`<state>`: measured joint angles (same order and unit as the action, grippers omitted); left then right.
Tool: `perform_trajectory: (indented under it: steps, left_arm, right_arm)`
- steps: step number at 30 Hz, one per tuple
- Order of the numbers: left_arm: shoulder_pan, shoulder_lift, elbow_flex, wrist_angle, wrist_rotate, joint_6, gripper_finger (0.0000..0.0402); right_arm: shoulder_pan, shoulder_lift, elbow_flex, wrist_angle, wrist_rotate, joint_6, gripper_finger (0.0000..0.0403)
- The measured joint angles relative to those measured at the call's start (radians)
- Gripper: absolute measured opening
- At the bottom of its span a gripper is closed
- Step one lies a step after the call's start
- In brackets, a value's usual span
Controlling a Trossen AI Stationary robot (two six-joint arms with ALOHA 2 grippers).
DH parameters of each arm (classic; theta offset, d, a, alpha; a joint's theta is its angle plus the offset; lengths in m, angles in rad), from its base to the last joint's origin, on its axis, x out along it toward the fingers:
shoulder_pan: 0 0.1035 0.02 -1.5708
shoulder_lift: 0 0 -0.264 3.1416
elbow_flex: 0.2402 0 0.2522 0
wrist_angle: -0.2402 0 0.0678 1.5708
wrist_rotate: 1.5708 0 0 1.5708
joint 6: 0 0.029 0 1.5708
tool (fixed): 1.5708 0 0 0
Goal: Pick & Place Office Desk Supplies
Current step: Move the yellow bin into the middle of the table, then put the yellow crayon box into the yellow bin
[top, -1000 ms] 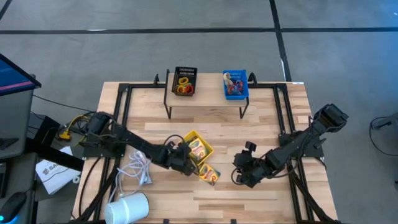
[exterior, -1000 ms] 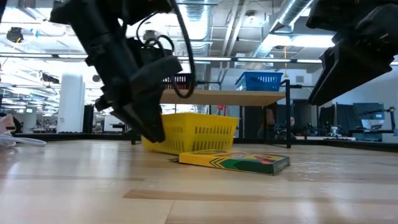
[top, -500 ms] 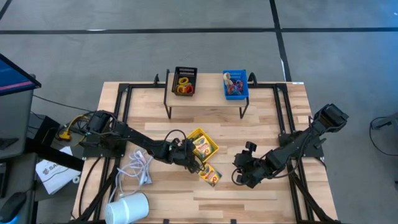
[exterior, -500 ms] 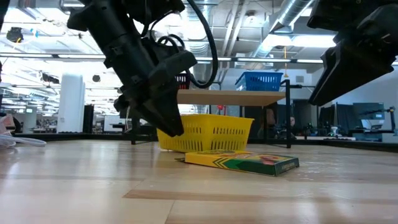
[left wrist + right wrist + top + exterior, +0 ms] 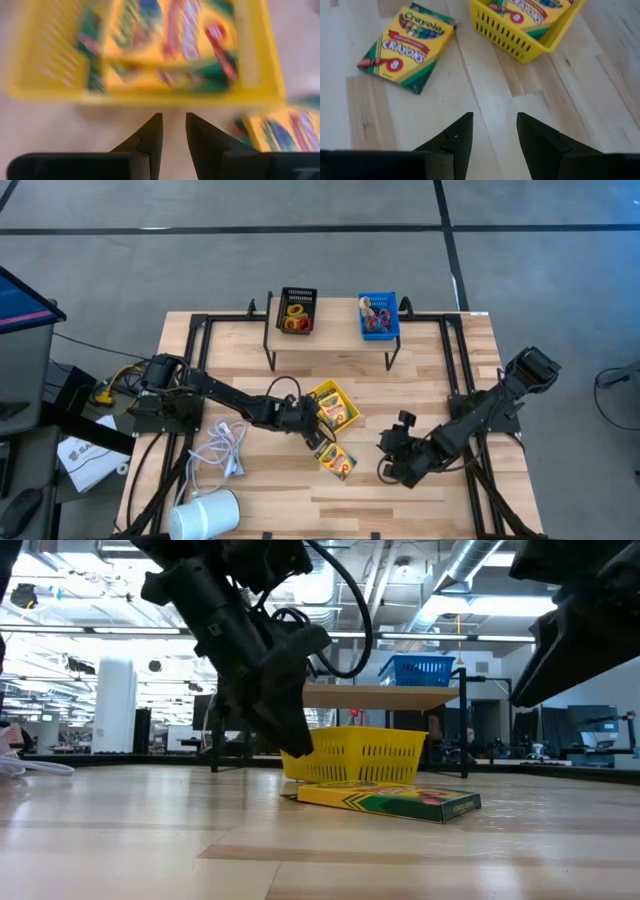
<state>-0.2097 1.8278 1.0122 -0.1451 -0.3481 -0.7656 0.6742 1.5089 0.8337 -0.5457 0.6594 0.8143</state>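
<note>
A yellow bin (image 5: 314,394) stands on the table's middle with crayon boxes (image 5: 165,40) lying inside. Another crayon box (image 5: 338,462) lies flat on the wood just near of it, also seen in the right wrist view (image 5: 407,47). My left gripper (image 5: 313,430) is at the bin's left-near wall, its fingers a narrow gap apart with nothing between them (image 5: 173,120). My right gripper (image 5: 386,464) hangs above the table to the right of the loose box, open and empty (image 5: 495,120). My left gripper pushes the yellow bin with its fingertips (image 5: 156,122), which stand against the foot of its long outer wall (image 5: 150,97). The fingers slant down from the table's left. The bin stays upright with its bottom on the table.
A raised wooden shelf (image 5: 330,340) at the far side carries a black bin (image 5: 296,311) with rubber-band rings and a blue bin (image 5: 379,316). A white coiled cable (image 5: 222,448) and a white cylinder (image 5: 205,515) lie at the near left. Bare wood lies near the front edge.
My left gripper has swung toward the table's right and a little toward the far edge, turning as it went. The yellow bin has slid ahead of it the same way and turned about on the table. My right arm has shifted slightly.
</note>
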Motion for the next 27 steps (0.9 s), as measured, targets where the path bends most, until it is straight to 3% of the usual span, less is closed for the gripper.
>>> perform_trajectory:
  steps: [3,11,13,27]
  left_arm:
    - [-0.050,0.000,0.000,-0.008,0.115,-0.053,0.0080]
    - [-0.114,0.000,0.000,0.025,0.106,-0.181,0.0081]
    - [-0.119,0.000,0.000,0.068,0.148,-0.179,0.0086]
    - [-0.100,0.017,-0.020,0.096,0.183,-0.239,0.0201]
  right_arm:
    - [0.026,0.000,0.000,-0.039,0.007,0.047,0.0150]
    - [0.070,0.011,0.000,0.017,0.038,0.077,0.0150]
    - [0.072,0.024,0.000,0.045,0.039,0.076,0.0150]
    - [0.130,0.116,0.001,0.298,-0.003,0.026,0.0150]
